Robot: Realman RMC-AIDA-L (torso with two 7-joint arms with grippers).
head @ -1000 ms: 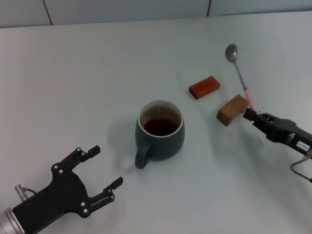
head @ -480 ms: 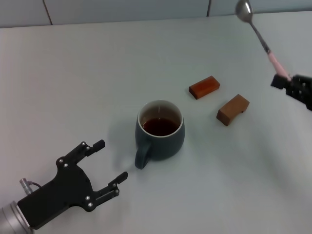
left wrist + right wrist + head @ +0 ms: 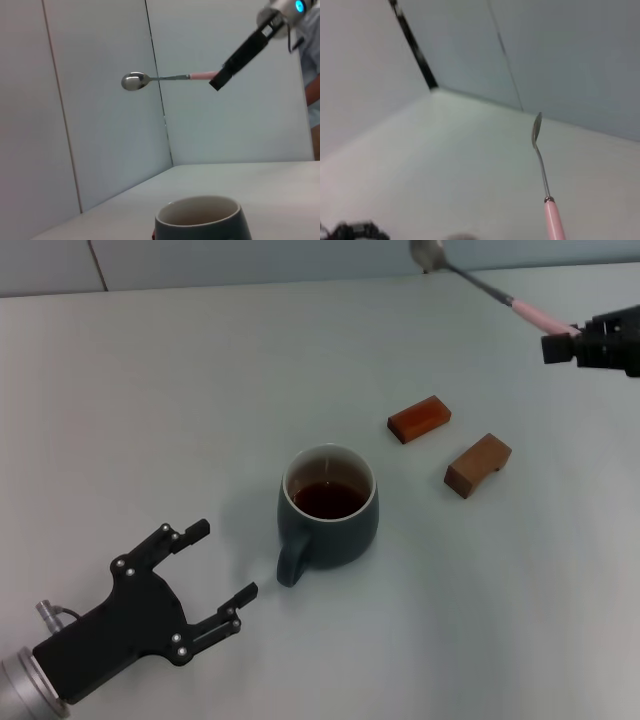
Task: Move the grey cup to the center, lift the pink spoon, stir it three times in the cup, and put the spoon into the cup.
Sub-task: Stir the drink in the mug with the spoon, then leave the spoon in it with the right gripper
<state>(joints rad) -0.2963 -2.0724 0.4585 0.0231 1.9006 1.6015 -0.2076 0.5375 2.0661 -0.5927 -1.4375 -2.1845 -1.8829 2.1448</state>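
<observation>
Plain pale grey-white table (image 3: 180, 390), matte, with light wall panels (image 3: 250, 260) behind it split by dark vertical seams; the left wrist camera shows those same panels rising well above the tabletop.

The grey cup (image 3: 328, 508) sits around the middle of the table, upright, handle pointing toward the robot and a bit to its left, dark brown liquid inside a cream interior. In the left wrist view only its rim and upper wall (image 3: 202, 220) poke into the frame.

To the cup's right and slightly farther back there are two wooden blocks: a reddish one (image 3: 419, 418) and a lighter tan one (image 3: 478, 465), near each other but not touching, both clear of the cup.

The right gripper (image 3: 560, 346) is up in the air at the far right, clamped on the end of the pink spoon (image 3: 480, 282). The spoon is off the table, roughly level, metal bowl aimed toward the robot's left, above and beyond the blocks. The right wrist view shows the spoon (image 3: 542, 170) sticking out over the table, with a dark bit of the left gripper at the bottom-left edge.

The left gripper (image 3: 222, 578) is low at the near left, fingers spread wide, holding nothing, just beside the cup's handle without touching it.
</observation>
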